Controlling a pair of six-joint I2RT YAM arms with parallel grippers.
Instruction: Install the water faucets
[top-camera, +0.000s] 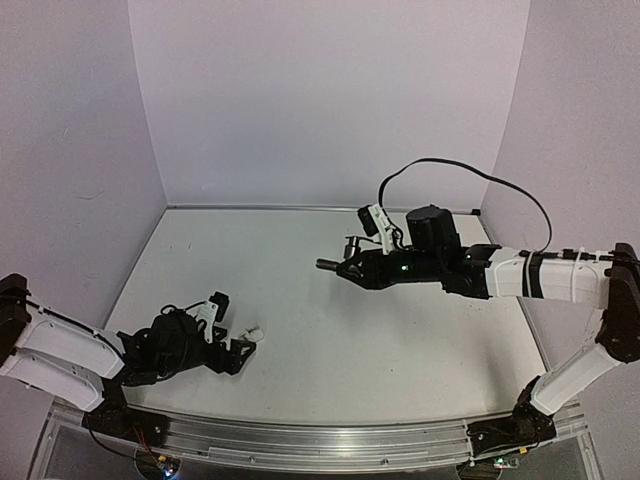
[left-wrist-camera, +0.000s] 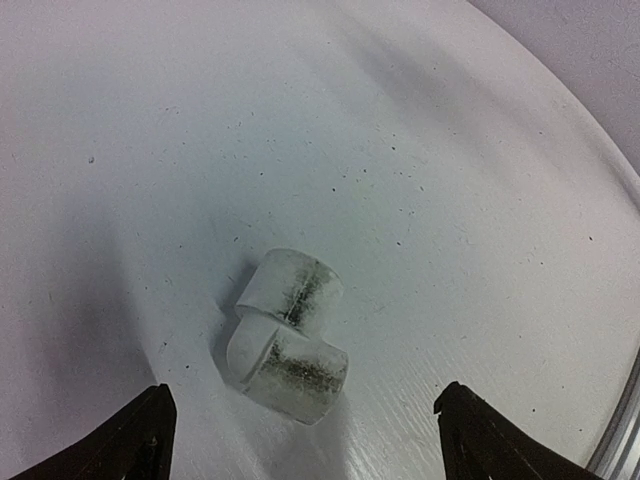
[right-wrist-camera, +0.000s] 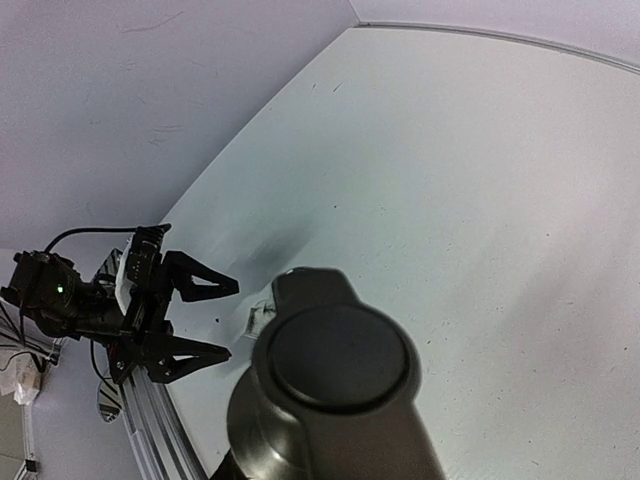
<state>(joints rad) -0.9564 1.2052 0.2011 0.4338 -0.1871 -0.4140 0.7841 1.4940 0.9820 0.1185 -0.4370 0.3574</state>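
Firstly, tap (top-camera: 330, 265): small, dark grey metal, with a slender body lying level, a blunt end sticking out of the right gripper (top-camera: 348, 266) and a thin piece standing up from it. In the right wrist view it shows end-on as a dark, rounded, blurred cap.
Tap's place: up off the table (top-camera: 300, 380), well apart from the fitting (left-wrist-camera: 288, 335), far and to the right of it.
Right gripper: clamped on the tap. Its own fingers are hidden behind the tap in the wrist view.
Fitting: tiny, white, translucent plastic elbow with two short round sleeves at a right angle and dark smudges inside. It lies flat on the table.
Left gripper (right-wrist-camera: 222, 318): low, just near-left of the fitting, not touching it.
Left fingers (left-wrist-camera: 135, 445): wide apart and holding nothing, with the fitting just ahead between the tips.
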